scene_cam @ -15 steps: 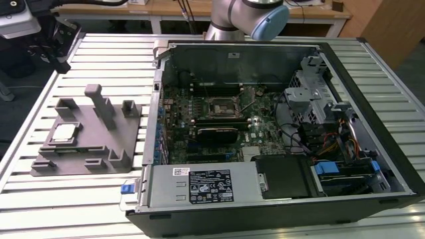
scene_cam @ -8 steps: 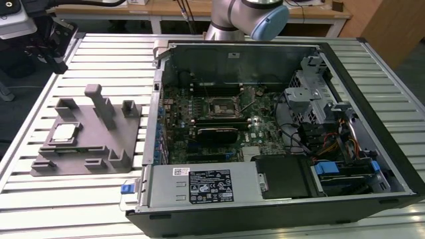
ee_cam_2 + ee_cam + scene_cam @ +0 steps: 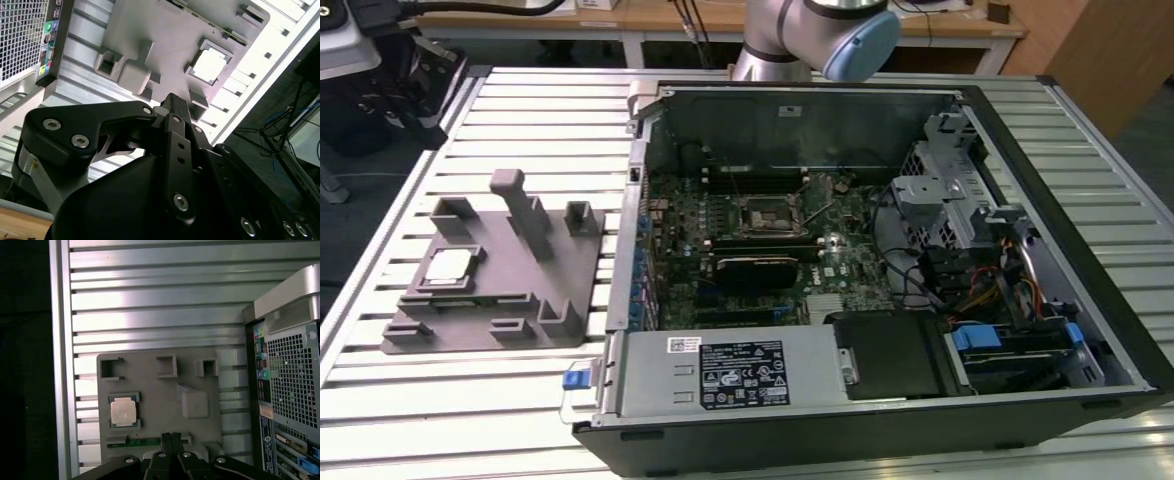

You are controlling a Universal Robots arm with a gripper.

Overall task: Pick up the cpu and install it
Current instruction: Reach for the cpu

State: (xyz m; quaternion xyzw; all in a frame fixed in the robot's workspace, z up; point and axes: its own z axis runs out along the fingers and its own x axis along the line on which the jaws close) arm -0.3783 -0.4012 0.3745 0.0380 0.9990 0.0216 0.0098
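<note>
The cpu (image 3: 450, 264) is a small silver-grey square lying flat in a recess of the grey plastic tray (image 3: 520, 300), at the exterior view's left. Both wrist views look down on the cpu (image 3: 209, 65) (image 3: 123, 411) from well above. My gripper (image 3: 170, 437) hangs high over the tray's edge, apart from the chip, with its black fingers (image 3: 172, 107) pressed together and nothing between them. Inside the open computer case (image 3: 1067, 200), the motherboard's square socket (image 3: 767, 212) lies near the middle.
The tray (image 3: 150, 380) has several upright posts (image 3: 520, 205) and a green strip (image 3: 142, 442) in a slot. The case's rear panel (image 3: 290, 390) stands beside the tray. My arm (image 3: 821, 30) rises behind the case. A slatted metal table (image 3: 467, 400) carries everything.
</note>
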